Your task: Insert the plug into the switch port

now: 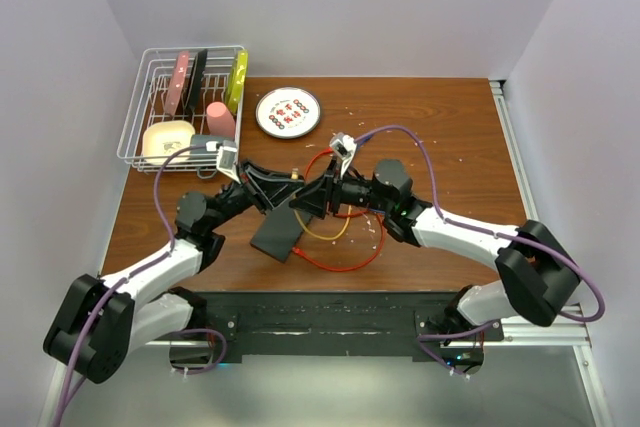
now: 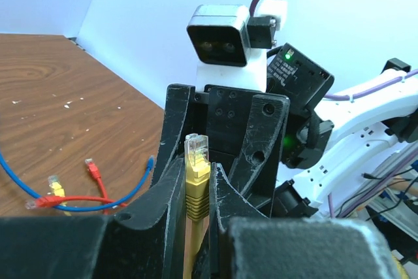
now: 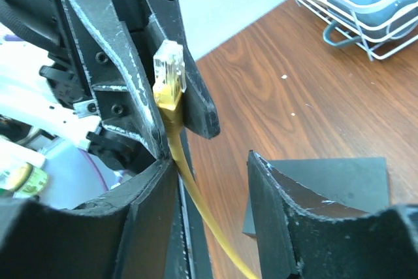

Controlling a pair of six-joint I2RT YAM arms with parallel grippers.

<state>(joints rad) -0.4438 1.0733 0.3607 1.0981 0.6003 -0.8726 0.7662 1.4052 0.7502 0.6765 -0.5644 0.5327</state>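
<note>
Item 1, plug (image 2: 196,151): yellow, held tip-up over the desk's (image 1: 450,117) middle by the left gripper (image 2: 197,173), its jaws closed on it.
Item 2, right gripper (image 3: 209,181): jaws apart, the plug's cable (image 3: 196,207) passing between them, nothing held.
Item 3, switch (image 1: 278,235): flat near the desk's near edge, a red cable plugged in.
I judged the step a regrip or handover. Next called for aiming the plug at a port.

Wire rack (image 1: 131,137) back-left w/ pink cup (image 1: 220,119); white plate (image 1: 263,107) beside; red cable (image 1: 340,268) mid-table.
</note>
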